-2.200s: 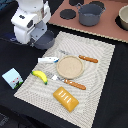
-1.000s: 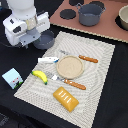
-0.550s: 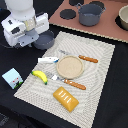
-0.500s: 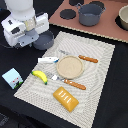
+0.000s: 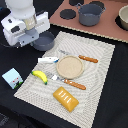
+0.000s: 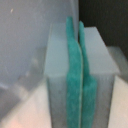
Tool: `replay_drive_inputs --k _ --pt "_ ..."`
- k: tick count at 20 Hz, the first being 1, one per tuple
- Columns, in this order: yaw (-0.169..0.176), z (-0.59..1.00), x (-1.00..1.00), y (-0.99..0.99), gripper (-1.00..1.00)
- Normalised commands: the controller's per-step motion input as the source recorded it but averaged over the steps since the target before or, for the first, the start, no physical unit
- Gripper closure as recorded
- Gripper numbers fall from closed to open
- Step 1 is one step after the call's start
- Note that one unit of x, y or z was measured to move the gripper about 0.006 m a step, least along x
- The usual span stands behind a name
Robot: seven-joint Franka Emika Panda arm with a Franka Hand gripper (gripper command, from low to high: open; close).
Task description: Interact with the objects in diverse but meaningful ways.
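In the exterior view my gripper (image 5: pixel 30 39) hangs at the upper left, at the edge of the grey saucepan (image 5: pixel 46 42), which the arm partly hides. In the wrist view the two teal pads (image 6: pixel 72 75) press together with the saucepan's thin wall between them, so the gripper (image 6: pixel 79 85) is shut on the pan. On the striped mat lie the white-and-blue tube (image 5: pixel 48 60), the yellow banana (image 5: pixel 40 76) and the yellow-orange slab (image 5: pixel 66 98). The pale blue carton (image 5: pixel 11 78) stands off the mat on the black table.
A tan plate (image 5: pixel 70 67) sits mid-mat between an orange-handled knife (image 5: pixel 88 59) and fork (image 5: pixel 70 82). A large grey pot (image 5: pixel 91 14) stands on the brown board (image 5: pixel 112 31) at the back. A bowl (image 5: pixel 123 17) is at the right edge.
The arm has shifted a little toward the exterior view's left since the earliest frame, then stayed almost still. None of the objects has moved.
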Motion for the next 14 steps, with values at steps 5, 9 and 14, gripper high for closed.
replay_drive_inputs --k 5,9,14 --pt "-0.044 1.0 0.31 0.31 1.0" --pt "-0.003 0.8 0.36 0.38 1.0" --pt "0.0 0.34 0.35 0.49 1.0"
